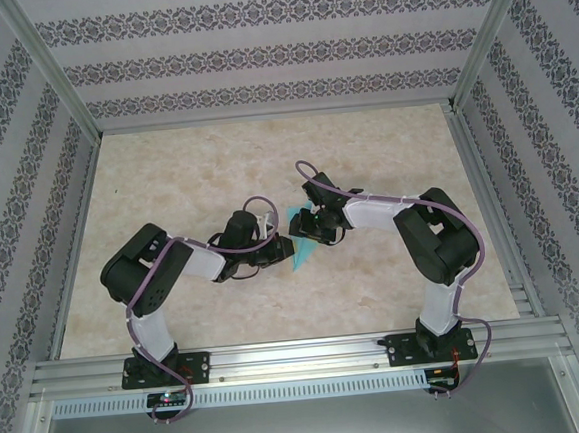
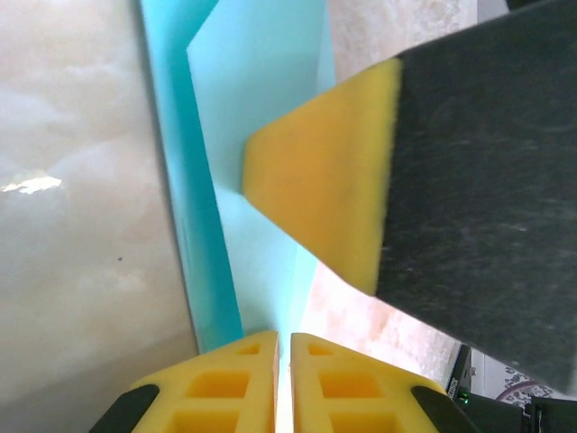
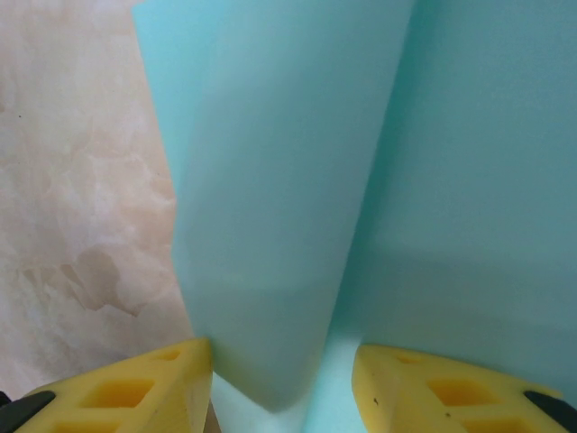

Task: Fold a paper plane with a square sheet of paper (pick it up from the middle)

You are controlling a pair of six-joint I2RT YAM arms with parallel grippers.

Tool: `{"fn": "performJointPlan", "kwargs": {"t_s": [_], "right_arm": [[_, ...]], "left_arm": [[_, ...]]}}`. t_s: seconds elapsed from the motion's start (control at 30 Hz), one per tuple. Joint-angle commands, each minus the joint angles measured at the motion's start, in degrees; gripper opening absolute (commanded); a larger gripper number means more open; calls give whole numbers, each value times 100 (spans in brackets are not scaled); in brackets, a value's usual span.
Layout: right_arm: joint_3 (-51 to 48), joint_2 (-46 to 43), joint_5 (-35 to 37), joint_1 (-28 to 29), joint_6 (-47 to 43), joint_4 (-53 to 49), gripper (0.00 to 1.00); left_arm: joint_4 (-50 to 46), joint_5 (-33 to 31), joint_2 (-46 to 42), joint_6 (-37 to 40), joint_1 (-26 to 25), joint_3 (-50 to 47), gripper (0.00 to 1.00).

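Mid-worktop (image 1: 215,162), a part-folded turquoise paper plane (image 1: 302,254) sits between two arms. The left hand (image 2: 283,347) pinches one edge; the right hand (image 3: 284,361) stands open astride a raised flap. The paper looks light, floppy and easily creased, best gripped along the folds.

The left arm (image 1: 159,277) and right arm (image 1: 436,235) are built of black joints and white links. Purple cables (image 1: 480,237) are looped along them. The tool fingers (image 2: 216,356) are padded in yellow, seemingly foam.
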Motion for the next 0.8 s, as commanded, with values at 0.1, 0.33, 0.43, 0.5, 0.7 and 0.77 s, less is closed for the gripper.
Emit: {"fn": "performJointPlan", "kwargs": {"t_s": [0.1,0.33,0.43,0.5,0.7,0.77], "right_arm": [[-477,696,239,91,-49,-471,50],[-574,267,39,-45,-229,-193,53],[-646,121,-35,-105,-341,-68,53],[-693,44,-28,-140,-364,-46,52],[-837,-159,22,-247,-302,41,47],[-858,-181,-4,-255,-301,80,47]], "left_arm": [[-115,-238,3,-15,-40,126,11],[-397,-357,12,65,-38,142,11],[-428,-349,24,73,-42,156,11],[-471,-350,23,81,-42,164,11],[-576,-378,35,100,-38,170,11],[-612,-388,41,100,-44,179,11]]}}
